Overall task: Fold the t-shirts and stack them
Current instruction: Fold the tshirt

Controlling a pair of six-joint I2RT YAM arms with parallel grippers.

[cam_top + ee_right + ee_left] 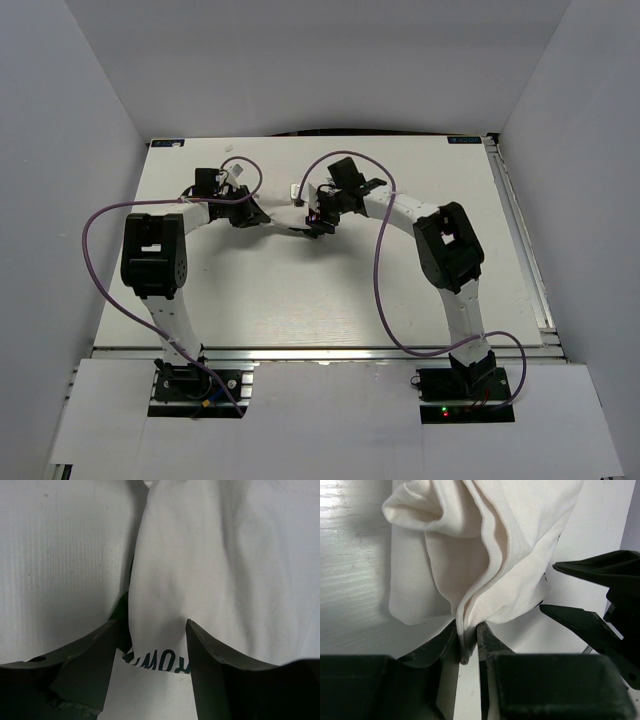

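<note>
- While both arms meet over the far middle of the table [300, 300], where's the t-shirt [510, 540]?
- Bunched up right there lol, strung left-to-right across the table between them. And the left gripper [467, 630] pinches a white fold tight, while the right gripper [152, 622] gapes, lettered cloth between its fingers.

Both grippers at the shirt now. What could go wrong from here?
The left gripper pinches just a thin bunched fold of the t-shirt; a pull could slip it free. The right gripper stands open astride cloth by the lettering; closing may grab extra layers. Both grippers sit close together, so they could collide.
</note>
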